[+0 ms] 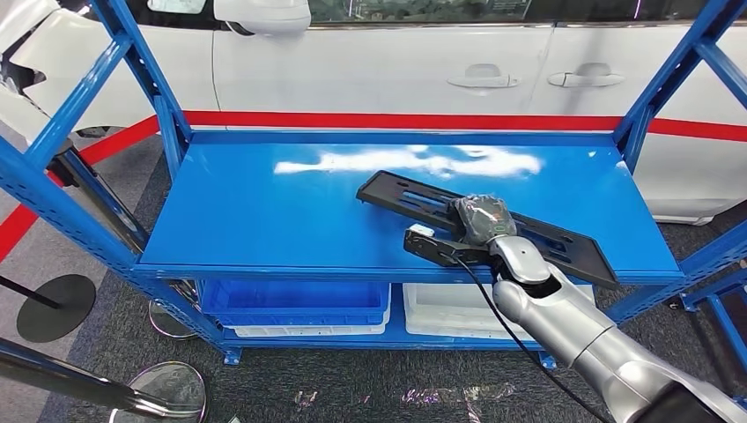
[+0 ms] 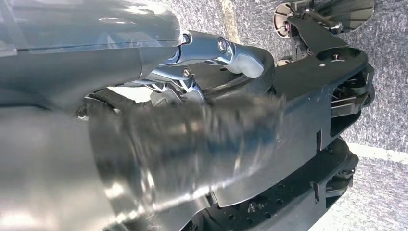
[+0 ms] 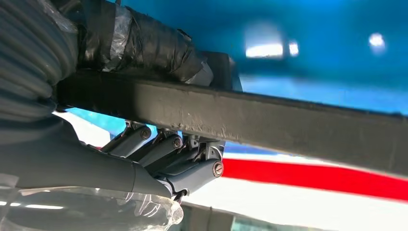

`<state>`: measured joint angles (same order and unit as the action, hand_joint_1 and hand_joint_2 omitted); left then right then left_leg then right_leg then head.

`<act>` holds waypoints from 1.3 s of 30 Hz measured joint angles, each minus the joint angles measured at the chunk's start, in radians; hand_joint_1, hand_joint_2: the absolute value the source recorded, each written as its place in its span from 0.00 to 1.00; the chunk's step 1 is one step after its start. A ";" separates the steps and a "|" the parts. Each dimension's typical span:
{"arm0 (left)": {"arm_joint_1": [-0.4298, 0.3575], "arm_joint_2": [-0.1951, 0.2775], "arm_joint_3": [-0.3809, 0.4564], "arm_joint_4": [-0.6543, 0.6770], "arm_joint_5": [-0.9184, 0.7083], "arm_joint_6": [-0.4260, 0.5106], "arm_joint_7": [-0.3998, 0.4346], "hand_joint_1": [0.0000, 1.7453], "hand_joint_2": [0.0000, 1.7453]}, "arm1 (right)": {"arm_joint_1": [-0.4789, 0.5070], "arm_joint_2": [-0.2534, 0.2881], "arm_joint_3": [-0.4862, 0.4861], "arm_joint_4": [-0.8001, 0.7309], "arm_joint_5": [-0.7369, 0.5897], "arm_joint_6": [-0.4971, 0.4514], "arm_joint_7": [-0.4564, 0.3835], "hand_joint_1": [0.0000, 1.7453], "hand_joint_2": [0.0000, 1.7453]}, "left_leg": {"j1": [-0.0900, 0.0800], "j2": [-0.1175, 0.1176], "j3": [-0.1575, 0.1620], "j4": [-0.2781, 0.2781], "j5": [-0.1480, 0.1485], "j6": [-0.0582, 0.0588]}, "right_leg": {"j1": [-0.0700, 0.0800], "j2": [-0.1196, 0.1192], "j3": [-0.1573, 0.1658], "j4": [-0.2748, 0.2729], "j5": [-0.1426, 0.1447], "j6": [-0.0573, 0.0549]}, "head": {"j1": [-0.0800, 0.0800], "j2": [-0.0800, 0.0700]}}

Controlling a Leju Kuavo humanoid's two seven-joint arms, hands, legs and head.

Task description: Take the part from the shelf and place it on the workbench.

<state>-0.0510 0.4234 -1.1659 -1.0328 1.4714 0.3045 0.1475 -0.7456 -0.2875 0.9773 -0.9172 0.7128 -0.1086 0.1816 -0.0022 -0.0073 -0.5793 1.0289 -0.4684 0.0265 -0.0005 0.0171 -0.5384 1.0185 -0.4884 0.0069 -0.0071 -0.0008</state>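
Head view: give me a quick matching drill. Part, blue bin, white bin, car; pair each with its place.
1 black part
2 blue bin
3 white bin
4 white car

a behind the shelf
b lower shelf, left
c top shelf, under the right hand
d lower shelf, right

Pairs: 1-c, 2-b, 3-d, 4-a
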 joint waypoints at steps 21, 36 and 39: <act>-0.001 0.003 -0.006 0.004 0.000 -0.007 -0.029 0.00 1.00 | 0.055 -0.218 -0.152 -0.732 0.142 -0.039 0.092 1.00 1.00 | 0.030 0.020 0.004 -0.033 0.033 0.008 | -0.037 -0.011 -0.081 0.168 -0.045 0.055 | 0.005 0.000; -0.009 0.014 -0.024 0.005 0.000 -0.006 -0.031 0.00 1.00 | 0.084 -0.253 -0.184 -0.879 0.149 -0.031 0.099 1.00 1.00 | 0.017 0.013 -0.060 0.218 -0.131 -0.023 | -0.012 -0.002 -0.135 0.046 0.080 -0.018 | -0.010 0.000; -0.014 0.017 -0.024 0.004 0.000 -0.005 -0.031 0.00 1.00 | 0.085 -0.259 -0.192 -0.894 0.149 -0.031 0.100 1.00 1.00 | -0.005 0.014 0.059 0.028 -0.086 0.012 | -0.006 -0.003 -0.148 0.041 0.103 -0.013 | -0.010 0.000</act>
<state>-0.0653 0.4399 -1.1903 -1.0283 1.4714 0.2992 0.1165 -0.6603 -0.5461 0.7849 -1.8111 0.8621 -0.1395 0.2811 -0.0075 0.0064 -0.5204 1.0571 -0.5541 0.0382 -0.0065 0.0143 -0.6861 1.0595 -0.3853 -0.0063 -0.0171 -0.0008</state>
